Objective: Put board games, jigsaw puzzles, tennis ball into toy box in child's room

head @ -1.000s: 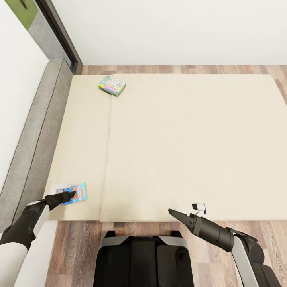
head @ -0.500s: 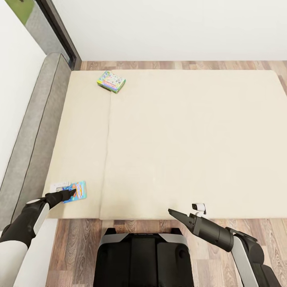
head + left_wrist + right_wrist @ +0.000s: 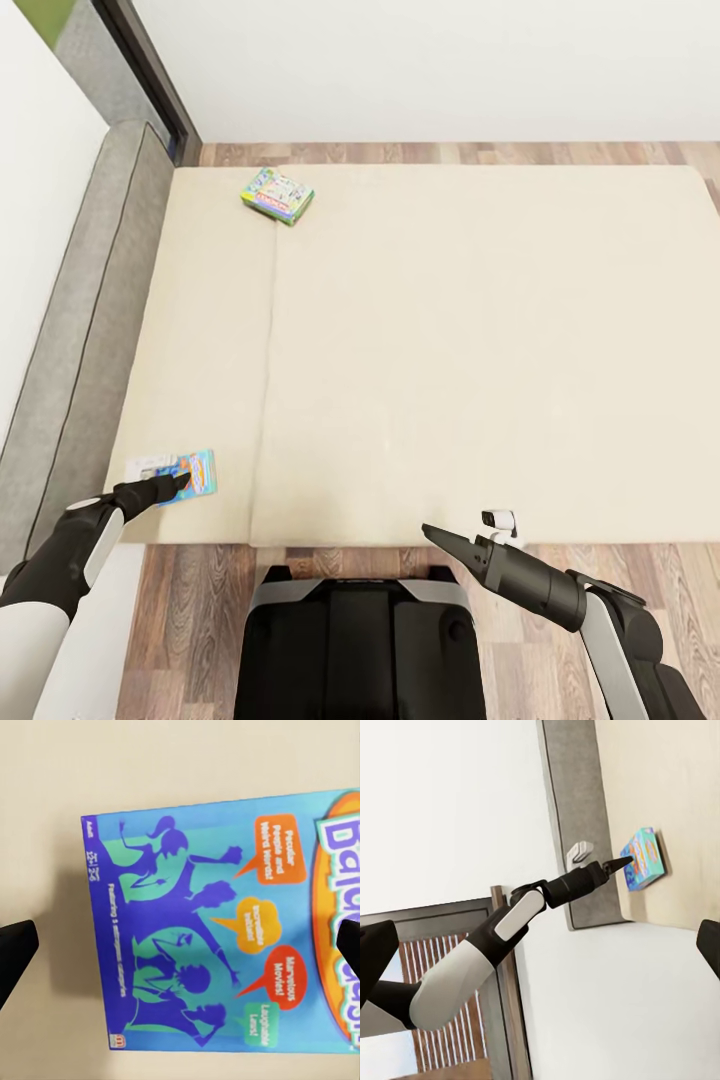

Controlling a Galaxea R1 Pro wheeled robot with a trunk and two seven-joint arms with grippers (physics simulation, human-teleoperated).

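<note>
A blue board game [image 3: 194, 474] lies flat on the near left corner of the bed [image 3: 450, 350]. My left gripper [image 3: 172, 486] hovers right over it. In the left wrist view the blue cover [image 3: 217, 922] lies between the two fingertips [image 3: 15, 952], which stand wide apart, so the gripper is open. A green-white board game [image 3: 277, 195] rests at the bed's far left. My right gripper [image 3: 440, 537] hangs open and empty over the bed's front edge. The right wrist view looks across at the blue game [image 3: 643, 859] and the left arm.
A grey headboard [image 3: 80, 330] runs along the bed's left side, against a white wall. A dark door frame [image 3: 150, 70] stands at the far left. Wood floor [image 3: 200, 620] and my black base [image 3: 360, 640] are in front of the bed.
The whole picture has slid upward a little, so the camera has moved. Both arms hold their poses, the left gripper still over the blue board game.
</note>
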